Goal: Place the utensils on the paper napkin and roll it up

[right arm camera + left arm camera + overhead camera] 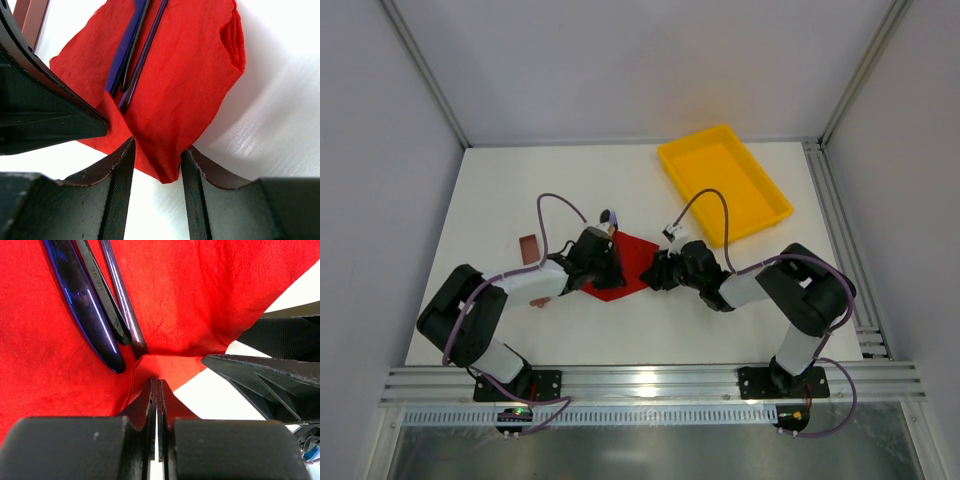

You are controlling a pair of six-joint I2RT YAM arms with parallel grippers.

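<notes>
The red paper napkin (632, 262) lies spread out on the white table between my two grippers. The utensils lie side by side on it: a blue-purple one (87, 305), a black one (100, 290) and a thin dark stem (122, 300) beside them. They also show in the right wrist view (125, 55). My left gripper (157, 384) is shut at the napkin's near edge, where a raised fold of paper runs up to its tips. My right gripper (157, 160) is open, and a corner of the napkin (170, 100) lies between its fingers. The right gripper's fingers (260, 380) are close to the left one.
A yellow plastic tray (725, 180) stands at the back right. A small brownish-red block (529, 248) lies under the left arm. Both grippers (618, 270) (657, 272) meet over the napkin at the table's middle.
</notes>
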